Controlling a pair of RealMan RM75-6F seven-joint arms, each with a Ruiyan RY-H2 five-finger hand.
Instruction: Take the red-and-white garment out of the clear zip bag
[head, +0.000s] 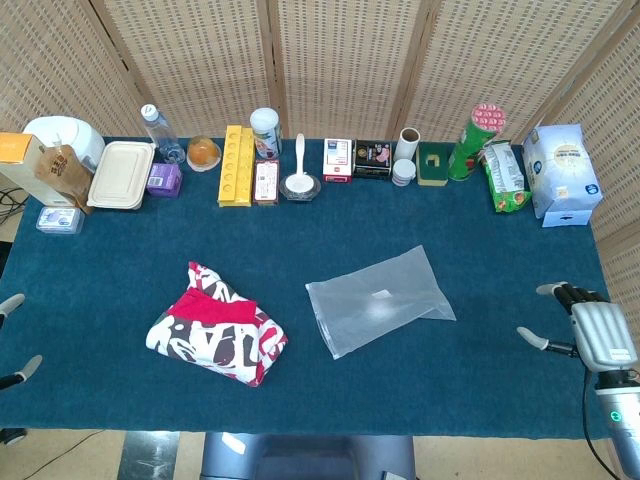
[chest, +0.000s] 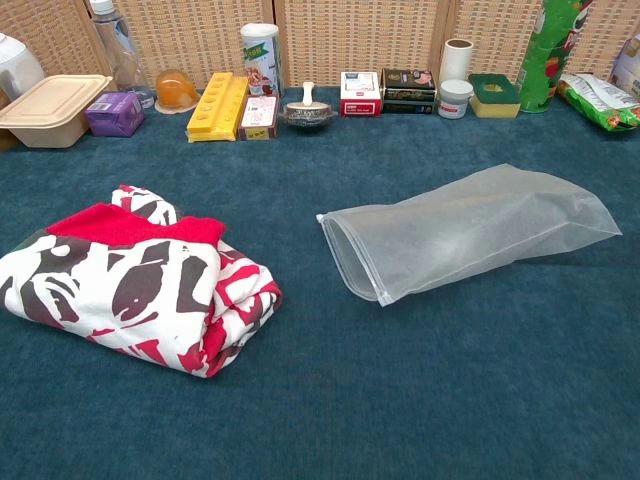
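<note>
Seen from the head view, the red-and-white garment (head: 217, 323) is laid folded on the blue worktop (head: 120, 250), left of centre and wholly outside the clear zip bag (head: 378, 300), which is spread flat and empty just to its right, the two kept apart by a strip of bare cloth. The right robot hand (head: 590, 331) is held at the worktop's right edge, well clear of the bag, its fingers spread and nothing gripped. Of the left robot hand (head: 14, 338) only two fingertips are shown at the left edge, apart from each other and with nothing seen between them. A yellow tray (head: 236, 165), a green canister (head: 472, 139) and a beige lunch box (head: 121, 174) are lined up among the items along the far edge. In the chest view, the garment (chest: 135, 290) is shown bunched in soft folds at the left, a red band across its top, while the bag (chest: 470, 230) is seen lying with its open mouth turned toward the garment. Neither robot hand is caught in this view.
</note>
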